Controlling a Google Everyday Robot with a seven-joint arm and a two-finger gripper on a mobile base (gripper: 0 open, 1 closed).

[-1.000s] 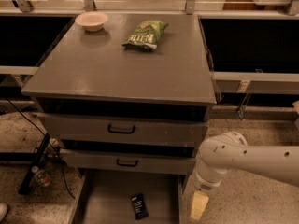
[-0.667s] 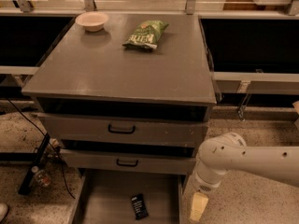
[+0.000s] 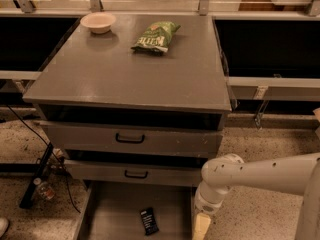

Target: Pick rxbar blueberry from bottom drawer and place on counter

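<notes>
- Bottom drawer (image 3: 112, 209): pulled out, grey floor in view. It holds one thing, the snack bar (image 3: 148, 220).
- Snack bar: dark wrapper with pale lettering, lying flat on the drawer floor right of the middle, long side running roughly front to back. Nothing touches it.
- Gripper (image 3: 201, 228): low at the bottom edge of the view, by the right wall of the bottom drawer, to the right of the snack bar and apart from it. It is cut off by the frame edge, so I cannot tell whether it is wide or narrow. It holds nothing that shows.
- Arm (image 3: 260, 174): white, comes in from the right and bends down at a round joint.
- Middle drawer (image 3: 135, 174) and top drawer (image 3: 130, 138): grey fronts with black handles, insides hidden.
- Counter (image 3: 125, 74): carries a pale bowl (image 3: 98, 22) at the back left and a green chip bag (image 3: 156, 36) at the back, right of the bowl, the two apart. The bowl's inside looks bare.
</notes>
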